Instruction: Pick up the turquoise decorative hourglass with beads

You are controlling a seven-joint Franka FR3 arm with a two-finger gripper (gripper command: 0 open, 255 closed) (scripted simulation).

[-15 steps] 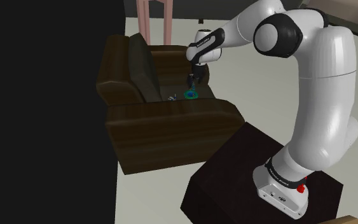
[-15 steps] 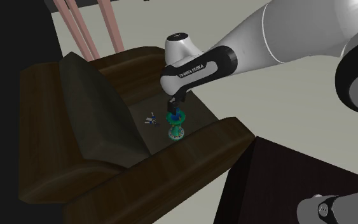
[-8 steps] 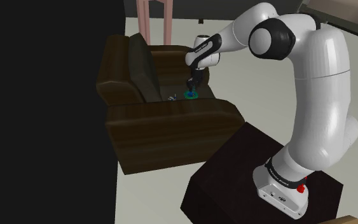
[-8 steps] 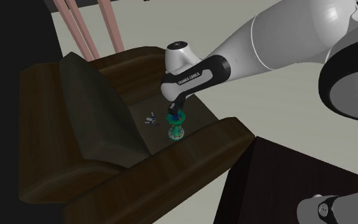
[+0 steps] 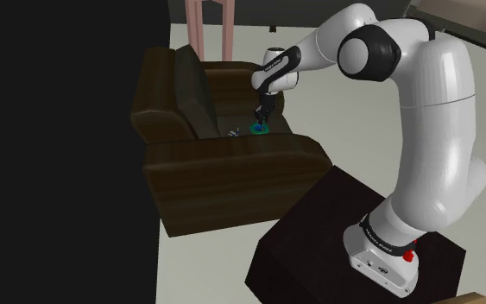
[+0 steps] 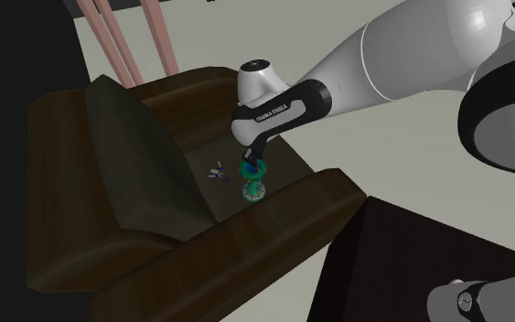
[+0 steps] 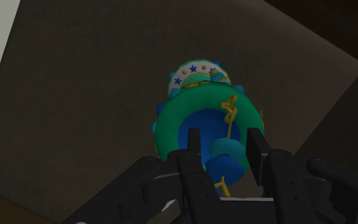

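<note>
**Fingers straddling the hourglass top on the armchair seat**

I start at the shoulder view's left, where a black area [image 5: 59, 147] stands well apart from the all-black two-finger gripper [image 5: 260, 121]. Next comes the dark brown leather-look armchair [image 5: 232, 164], its seat directly under the gripper and its back cushion on the far side from the arm. A small grey object [image 6: 215, 172], too small for me to identify, lies on the seat just beside the gripper.

The turquoise and green decorative hourglass with gold beads [image 7: 177, 114] stands upright on the seat right below the fingertips [image 7: 193, 143]. I see them parted, one on each side of its blue top knob, with no clear squeeze on it.

Pink wooden legs [image 5: 195, 22] rise beyond the armchair. Pale floor [image 6: 411, 155] spreads past the gripper, and the dark box stand [image 5: 318, 224] sits in front of it.
</note>
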